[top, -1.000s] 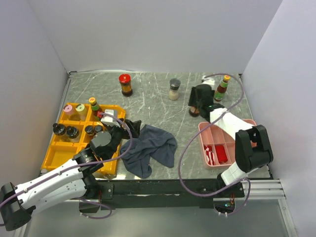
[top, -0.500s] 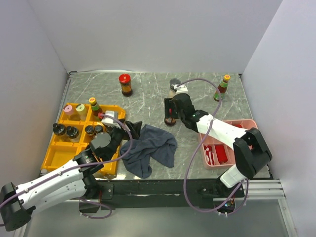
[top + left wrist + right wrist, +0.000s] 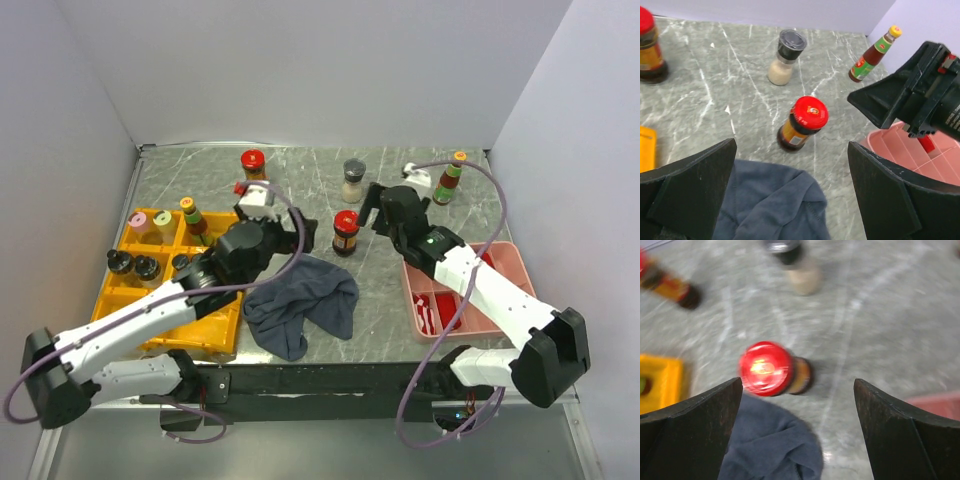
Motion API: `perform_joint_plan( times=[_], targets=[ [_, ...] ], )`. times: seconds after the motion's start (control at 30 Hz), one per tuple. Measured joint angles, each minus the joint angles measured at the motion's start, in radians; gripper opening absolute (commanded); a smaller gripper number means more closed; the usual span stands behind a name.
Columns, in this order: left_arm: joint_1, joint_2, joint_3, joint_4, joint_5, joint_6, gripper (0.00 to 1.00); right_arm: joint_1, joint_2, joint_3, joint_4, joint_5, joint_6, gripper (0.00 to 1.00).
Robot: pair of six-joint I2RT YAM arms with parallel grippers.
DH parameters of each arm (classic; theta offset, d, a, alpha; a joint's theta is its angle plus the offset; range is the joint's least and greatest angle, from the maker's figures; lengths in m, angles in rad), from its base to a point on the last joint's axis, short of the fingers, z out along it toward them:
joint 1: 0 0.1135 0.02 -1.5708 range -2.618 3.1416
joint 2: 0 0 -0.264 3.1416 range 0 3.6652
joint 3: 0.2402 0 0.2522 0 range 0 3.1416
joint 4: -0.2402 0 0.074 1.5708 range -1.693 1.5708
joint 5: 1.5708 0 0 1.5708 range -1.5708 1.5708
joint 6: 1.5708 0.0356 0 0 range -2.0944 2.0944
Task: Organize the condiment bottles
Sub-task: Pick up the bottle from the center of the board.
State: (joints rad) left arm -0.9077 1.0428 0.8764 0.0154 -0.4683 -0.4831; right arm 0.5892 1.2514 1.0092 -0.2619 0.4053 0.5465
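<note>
Red-capped jar (image 3: 346,231) upright at worktop (image 3: 300,180) centre, dark grey cloth (image 3: 305,300) just beside; left gripper (image 3: 800,200) and right gripper (image 3: 800,432) flanking, jaws wide, empty.

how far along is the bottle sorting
Done: several jars sit in the yellow tray. In hand: nothing; the left tool and right tool are both open, either side of a red-capped jar standing free by the cloth. Left: that jar, the back red-capped jar, the grey-capped shaker and the orange-capped sauce bottle.

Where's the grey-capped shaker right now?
Top view: the grey-capped shaker stands upright at back centre, just behind the nearer red-capped jar and left of the right gripper.
</note>
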Motion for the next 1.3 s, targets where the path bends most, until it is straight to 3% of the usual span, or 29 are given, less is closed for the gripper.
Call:
perform_joint_plan(
  times=[0.2, 0.37, 0.7, 1.03, 1.3],
  targets=[
    [0.0, 0.238, 0.2, -0.111, 0.021, -0.005, 1.0, -0.091, -0.022, -0.004, -0.199, 0.162, 0.178, 1.0],
    [0.0, 0.434, 0.374, -0.196, 0.078, -0.011, 0.96, -0.158, -0.139, -0.04, -0.293, 0.246, 0.338, 1.0],
    [0.0, 0.766, 0.67, -0.333, 0.11, -0.026, 0.86, -0.18, -0.264, -0.149, -0.26, 0.241, 0.399, 1.0],
    [0.0, 0.875, 0.725, -0.379, 0.077, -0.008, 0.87, -0.181, -0.433, -0.265, -0.127, 0.219, 0.369, 1.0],
    [0.0, 0.936, 0.745, -0.4, 0.062, -0.006, 0.87, -0.182, -0.464, -0.307, -0.057, 0.196, 0.338, 1.0]
  ],
)
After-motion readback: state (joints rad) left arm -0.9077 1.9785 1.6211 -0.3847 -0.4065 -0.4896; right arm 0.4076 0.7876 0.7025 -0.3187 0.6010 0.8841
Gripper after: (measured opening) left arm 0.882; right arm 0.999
